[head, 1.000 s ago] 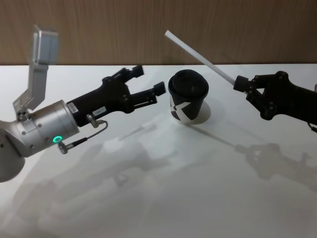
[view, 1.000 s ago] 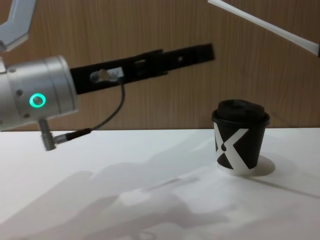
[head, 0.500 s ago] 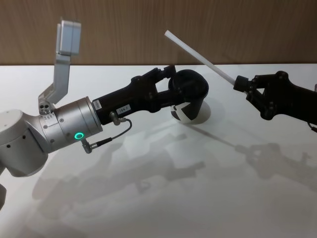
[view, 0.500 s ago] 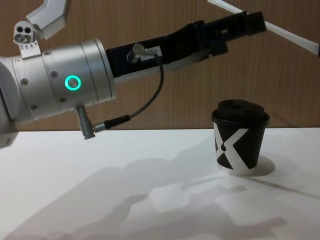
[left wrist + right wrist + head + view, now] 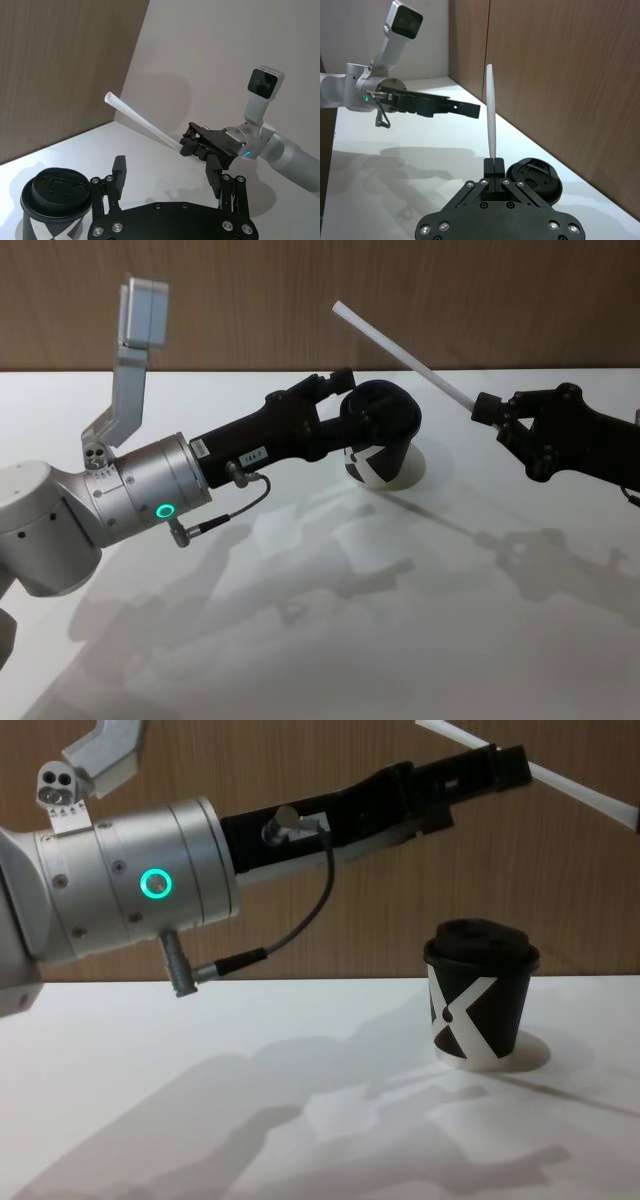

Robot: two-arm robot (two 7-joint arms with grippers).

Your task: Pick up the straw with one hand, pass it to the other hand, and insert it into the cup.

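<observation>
Tabletop [image 5: 350, 640] in the head view is plain white and carries soft grey shadows of both arms. It ends at a wood-panelled wall [image 5: 480, 290] behind the cup [image 5: 380, 440]. You see the cup standing upright with its black domed lid on. To the cup's right, your right gripper [image 5: 484, 410] pinches the lower end of the straw [image 5: 405, 352], which slants up and back over the cup, clear of the lid. Your left gripper [image 5: 340, 400] reaches in from the cup's left, its tips overlapping the lid.

From the left wrist you look past two fingers [image 5: 119, 170]. The left gripper [image 5: 167, 169] has its jaws spread wide with nothing between them. The cup [image 5: 55, 200] sits just beside one finger. The straw [image 5: 142, 120] runs through the air beyond the cup, its end clamped in the right gripper [image 5: 189, 145].

From the right wrist, the right gripper [image 5: 492, 167] has its jaws pressed together on the straw [image 5: 490, 110], which stands straight out from them. The cup's lid [image 5: 537, 182] lies just beside the fingers. The left gripper [image 5: 462, 107] hangs farther off over the white table, and brown panelling runs behind the cup.

From the chest, the cup [image 5: 478, 1010] stands on the shadowed white surface [image 5: 200, 1120]. The left gripper [image 5: 505, 765] is high above the cup and its tip crosses the straw [image 5: 575, 792]. You cannot tell whether they touch.
</observation>
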